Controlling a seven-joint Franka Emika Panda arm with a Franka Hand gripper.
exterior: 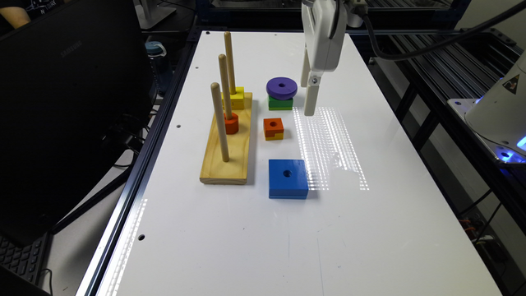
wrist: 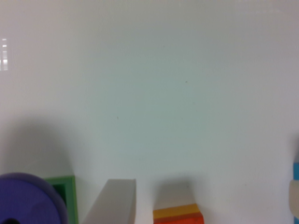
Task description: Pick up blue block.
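Nearest lies the blue block (exterior: 288,178) on the counter (exterior: 370,230), untouched. Fingers (exterior: 311,95) hover beside the purple disc (exterior: 281,87); I cannot tell their opening, and they could clip it when moving

I see the blue block (exterior: 288,178) lying flat on the white table (exterior: 370,230), a bright-blue square slab with a small round hole through its centre. It sits alone, untouched, just beside the near end of the wooden peg base (exterior: 227,160), toward the exterior view's right of it.
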